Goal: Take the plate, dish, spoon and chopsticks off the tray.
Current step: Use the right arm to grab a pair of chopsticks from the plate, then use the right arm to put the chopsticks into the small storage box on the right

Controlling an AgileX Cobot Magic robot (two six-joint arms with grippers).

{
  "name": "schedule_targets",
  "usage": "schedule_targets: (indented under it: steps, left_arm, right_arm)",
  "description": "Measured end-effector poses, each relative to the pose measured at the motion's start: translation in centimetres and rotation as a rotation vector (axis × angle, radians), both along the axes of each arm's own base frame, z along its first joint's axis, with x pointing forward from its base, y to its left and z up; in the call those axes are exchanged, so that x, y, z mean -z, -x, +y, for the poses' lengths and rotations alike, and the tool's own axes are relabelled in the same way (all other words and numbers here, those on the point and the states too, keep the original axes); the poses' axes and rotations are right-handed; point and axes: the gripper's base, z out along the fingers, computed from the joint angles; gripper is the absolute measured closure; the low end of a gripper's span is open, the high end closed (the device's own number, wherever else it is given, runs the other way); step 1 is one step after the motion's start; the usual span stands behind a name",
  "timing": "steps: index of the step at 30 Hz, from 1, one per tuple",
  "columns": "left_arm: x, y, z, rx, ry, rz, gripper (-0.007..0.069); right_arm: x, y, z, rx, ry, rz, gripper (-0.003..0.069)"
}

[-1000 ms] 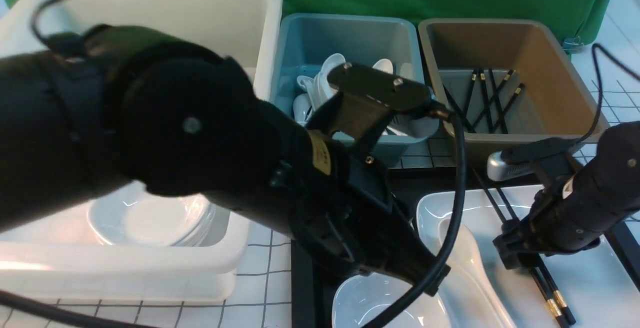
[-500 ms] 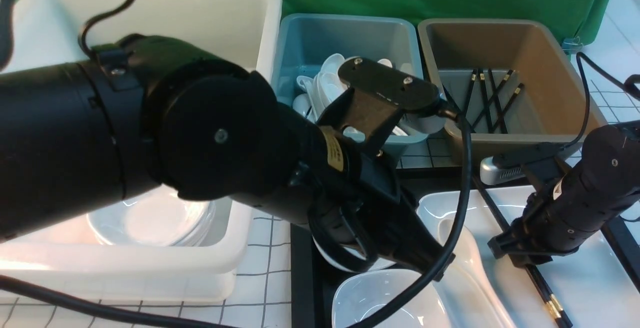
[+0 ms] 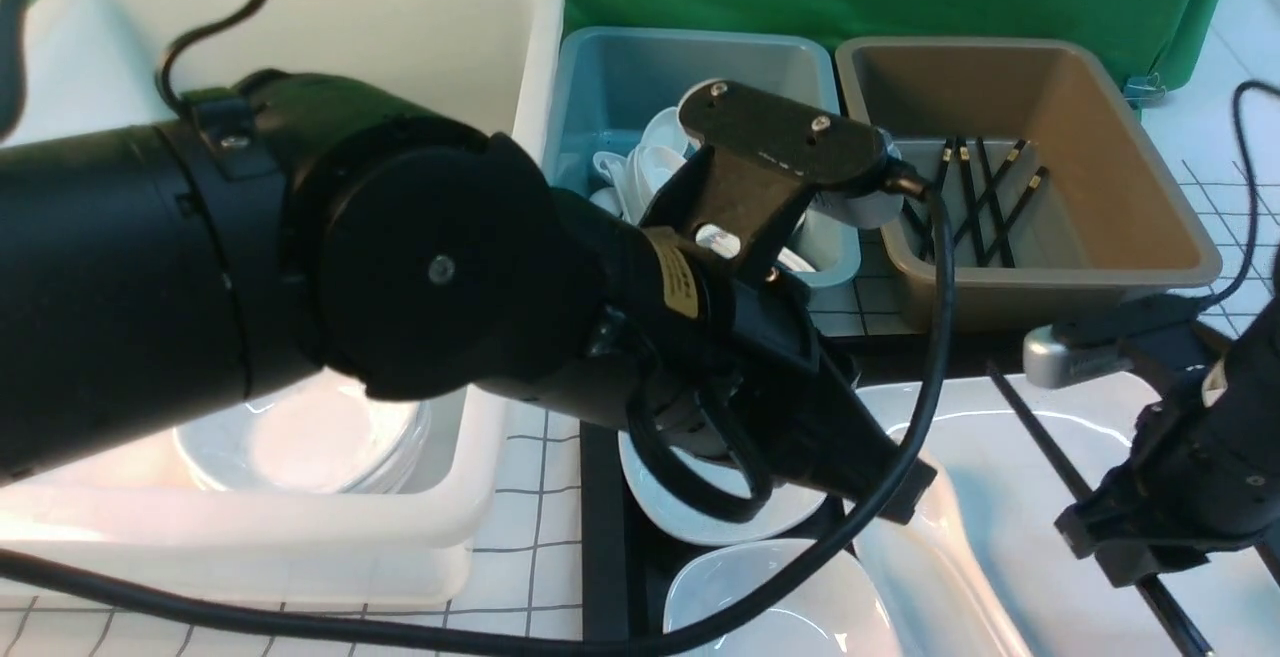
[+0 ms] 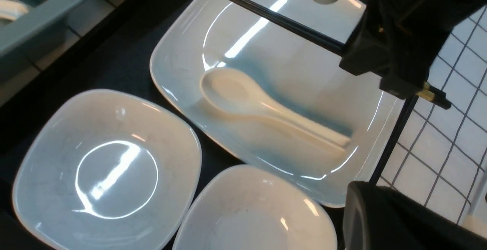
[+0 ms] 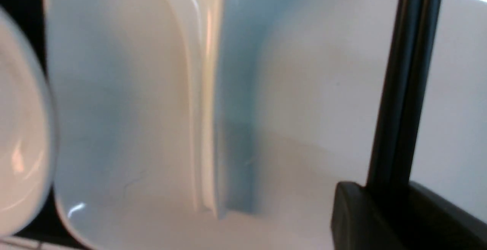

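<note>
Progress stands at the first item. The right tool [image 4: 384,71] is clamped narrow on the chopsticks [image 4: 281,19] near their gold-banded end. The pair runs over the right part of the plate [image 4: 274,63]; whether it is clear of the plate's surface cannot be told. The spoon [image 4: 262,105] lies in the plate, bowl up, untouched. Two small dishes [image 4: 106,166] sit on the tray [image 4: 95,59], just beside the plate and each other. By this evidence nothing has yet left the tray. Plate, spoon and dishes are all outstanding, and the chopsticks are gripped but not delivered. On the bench [image 3: 520,577] beyond the tray, the white tub [image 3: 400,37] holds white crockery, the teal tub [image 3: 690,67] spoons and the brown tub [image 3: 1040,97] chopsticks; these are judged the destinations. The left tool [image 3: 905,499] is closed over the tray, with nothing seen in it. The left arm hides much of the tray in the front view, and the tray's near edge is cut off. The right wrist view is blurred, showing little beyond chopsticks, plate, part of the spoon and a dish's edge.
</note>
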Motion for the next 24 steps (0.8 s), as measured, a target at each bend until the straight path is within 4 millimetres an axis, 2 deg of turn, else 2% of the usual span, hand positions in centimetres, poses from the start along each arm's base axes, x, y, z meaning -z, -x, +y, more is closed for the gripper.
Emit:
schedule_targets:
  steps: [9, 14, 18, 20, 24]
  left_arm:
    - [-0.8, -0.7, -0.4, -0.029, 0.085, -0.083, 0.0627]
    - [-1.9, -1.5, -0.7, -0.048, 0.159, -0.228, 0.0627]
    - [-2.4, -2.6, -0.8, -0.074, 0.212, -0.334, 0.0627]
    - [-2.5, -3.5, -0.4, -0.112, 0.240, -0.350, 0.0627]
    - [-2.3, -4.4, 0.3, -0.153, 0.238, -0.342, 0.0627]
  right_arm:
    - [-4.6, 3.2, 0.4, -0.065, -0.155, -0.089, 0.0536]
    - [-6.7, 2.8, 0.5, -0.079, -0.185, -0.219, 0.0536]
    - [-9.4, 0.4, 0.7, -0.074, -0.206, -0.373, 0.0536]
    - [-10.9, -1.8, 0.5, -0.059, -0.208, -0.432, 0.0536]
    - [-12.4, -6.3, -0.3, -0.004, -0.204, -0.496, 0.0536]
